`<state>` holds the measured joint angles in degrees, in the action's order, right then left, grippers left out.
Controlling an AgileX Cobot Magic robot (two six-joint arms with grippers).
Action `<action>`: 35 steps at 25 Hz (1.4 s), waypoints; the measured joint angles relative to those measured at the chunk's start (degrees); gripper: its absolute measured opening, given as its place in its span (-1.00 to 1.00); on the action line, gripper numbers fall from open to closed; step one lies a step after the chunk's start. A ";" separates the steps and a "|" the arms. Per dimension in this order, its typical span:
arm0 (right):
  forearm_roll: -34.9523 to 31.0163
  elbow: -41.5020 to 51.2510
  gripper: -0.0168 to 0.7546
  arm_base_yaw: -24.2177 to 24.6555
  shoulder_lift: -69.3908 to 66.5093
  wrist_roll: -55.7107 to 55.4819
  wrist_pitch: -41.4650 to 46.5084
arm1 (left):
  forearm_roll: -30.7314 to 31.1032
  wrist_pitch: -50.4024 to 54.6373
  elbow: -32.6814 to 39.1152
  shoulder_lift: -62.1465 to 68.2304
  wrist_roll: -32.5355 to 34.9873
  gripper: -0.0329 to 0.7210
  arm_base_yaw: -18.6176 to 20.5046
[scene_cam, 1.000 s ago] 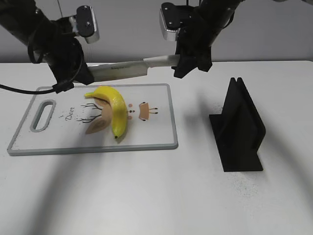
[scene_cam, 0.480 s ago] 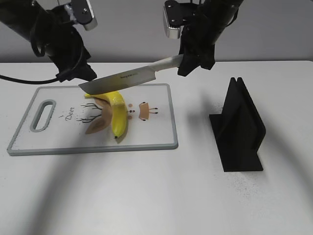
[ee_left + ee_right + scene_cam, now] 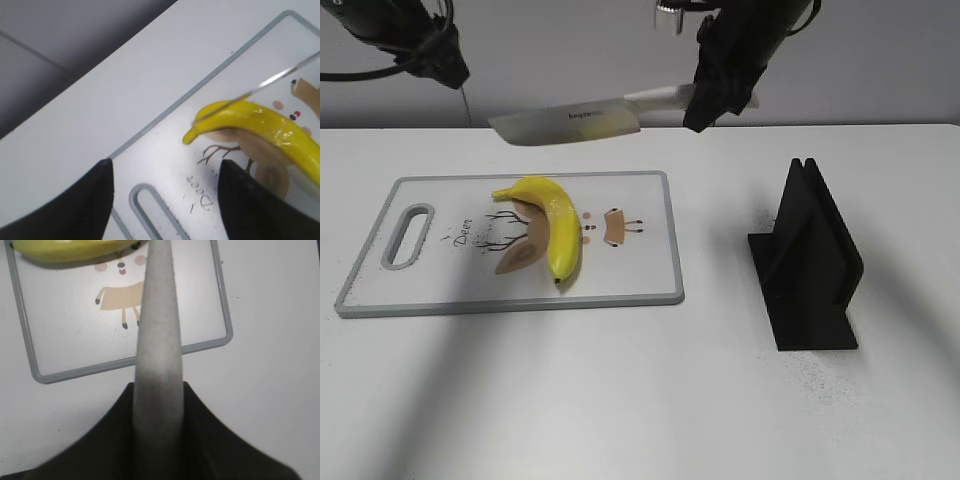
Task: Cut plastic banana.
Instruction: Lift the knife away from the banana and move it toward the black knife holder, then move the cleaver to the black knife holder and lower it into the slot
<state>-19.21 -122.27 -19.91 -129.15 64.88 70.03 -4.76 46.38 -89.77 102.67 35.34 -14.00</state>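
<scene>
Exterior view: right gripper [image 3: 712, 100] jaws clamp knife [image 3: 582, 121], blade pointing left above lengthwise banana [image 3: 556, 226].

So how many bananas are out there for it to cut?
1. A single yellow banana lies on the grey-rimmed cutting board, over its deer drawing. The knife hangs in the air above it, held by the right pincer. Nothing suggests a hidden second banana.

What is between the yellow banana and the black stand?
In the exterior view, between the banana and the black stand lie the cutting board's printed right part, then bare white table.
</scene>
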 joint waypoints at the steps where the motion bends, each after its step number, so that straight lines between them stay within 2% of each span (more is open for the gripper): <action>1: 0.00 0.00 -0.53 0.00 0.80 -2.62 0.00 | 2.53 2.65 -1.32 -0.12 -3.85 0.76 0.05; 3: 0.00 0.00 -0.53 0.00 2.25 -7.13 0.06 | 5.82 8.00 -3.72 -0.12 -8.97 0.73 0.35; 6: 0.00 0.00 -0.53 0.00 4.32 -13.85 0.11 | 7.17 15.33 -6.33 -0.12 -15.21 0.72 1.81; 11: 0.90 0.00 -0.53 0.00 7.75 -29.05 0.15 | 6.90 22.70 -7.25 -0.18 -23.40 0.68 7.10; 17: 5.58 0.00 -0.53 0.00 11.68 -46.55 0.29 | 1.56 23.32 -7.25 -2.23 -25.04 0.66 13.18; 22: 5.69 1.16 -0.53 0.00 17.20 -55.93 0.28 | 0.62 23.39 -7.25 -7.53 -25.17 0.65 13.64; 26: 5.94 7.95 -0.53 0.00 23.99 -58.44 0.28 | 0.58 23.39 -6.71 -13.72 -25.24 0.65 13.64; 29: 8.11 16.52 -0.53 0.00 30.17 -60.20 0.28 | 1.07 23.27 -2.78 -20.55 -25.24 0.65 13.64; 35: 9.42 36.16 -0.53 0.00 44.26 -63.48 -7.05 | 4.76 23.44 13.54 -35.69 -25.31 0.65 13.64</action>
<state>-9.79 -86.11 -19.91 -84.88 1.40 62.98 0.00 69.82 -76.22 66.98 10.03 -0.36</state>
